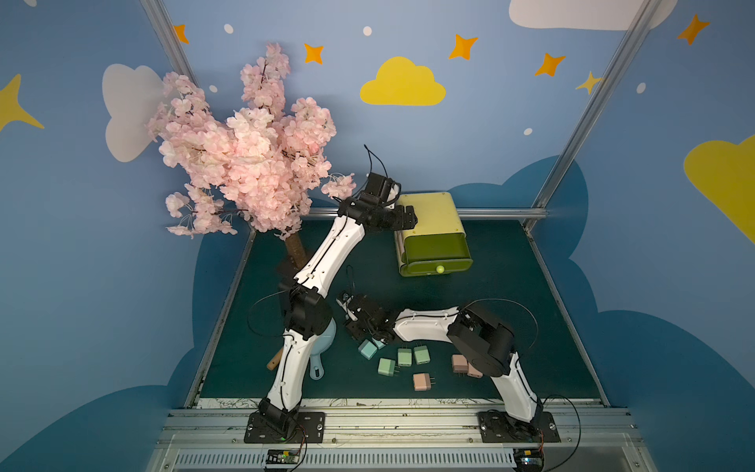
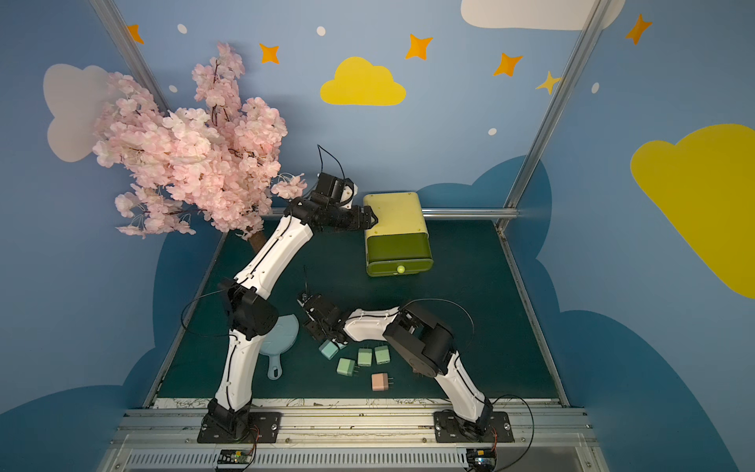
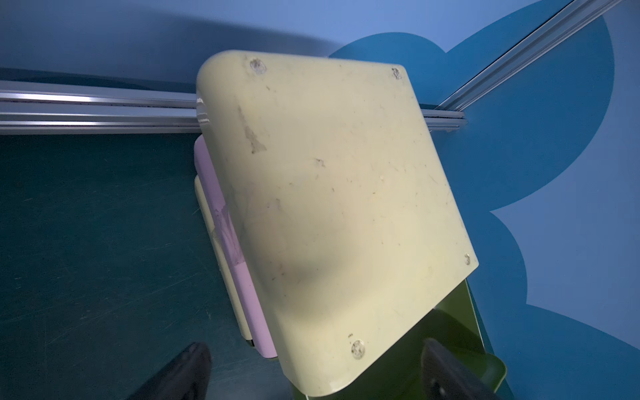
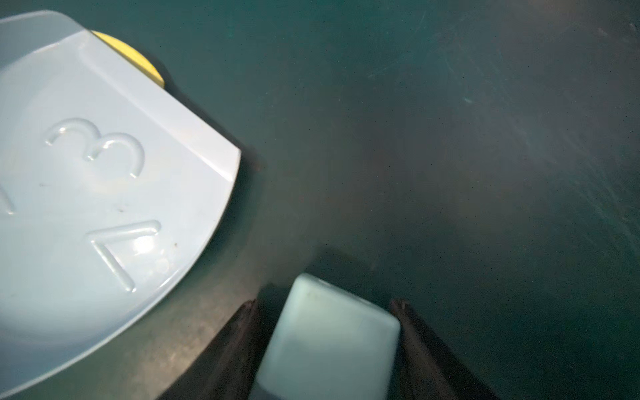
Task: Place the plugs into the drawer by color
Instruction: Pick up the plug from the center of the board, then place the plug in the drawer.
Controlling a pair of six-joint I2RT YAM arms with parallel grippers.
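Observation:
The drawer (image 1: 429, 212) stands at the back of the mat, a yellow-green chest (image 3: 329, 190) with its olive top drawer (image 1: 435, 247) pulled out. My left gripper (image 1: 410, 218) (image 3: 317, 367) hangs open over its front left corner, jaws either side and clear of it. My right gripper (image 1: 374, 339) (image 4: 329, 304) is down at the front, shut on a light blue plug (image 4: 329, 343). In both top views two light blue plugs (image 1: 367, 349) (image 2: 328, 349) show at its tips. Three mint green plugs (image 1: 404, 356) and three pink plugs (image 1: 423, 382) lie nearby.
A light-blue handled paddle (image 1: 322, 347) (image 4: 97, 194) lies left of the right gripper, partly under the left arm, with something yellow (image 4: 138, 62) beneath its edge. A pink blossom tree (image 1: 245, 151) fills the back left corner. Metal rails border the green mat (image 1: 510, 306).

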